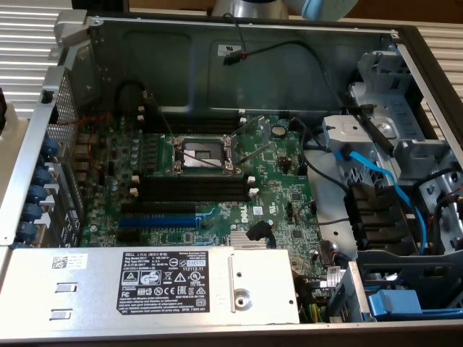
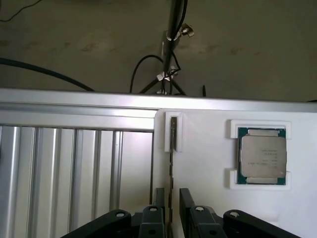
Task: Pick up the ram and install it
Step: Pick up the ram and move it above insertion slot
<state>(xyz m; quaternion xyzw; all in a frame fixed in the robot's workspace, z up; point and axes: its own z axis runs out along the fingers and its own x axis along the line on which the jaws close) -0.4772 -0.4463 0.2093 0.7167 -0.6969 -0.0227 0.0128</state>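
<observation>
open fingers (image 2: 172, 196) straddle the ram (image 2: 174, 134) without gripping (it stands edge-up in a white holder (image 2: 180, 119), likely for pinching).

Gripper (image 2: 171, 197) stood open: two black fingers (image 2: 158, 204) parallel, spread apart, not clamped. Linkage arms flared out either side behind them. Arm (image 1: 325, 7) sat at exterior view's upper edge.

Table (image 2: 59, 168) ribbed metal, tray (image 2: 208, 198) smooth white plastic, claw (image 2: 172, 196) matt black.
</observation>
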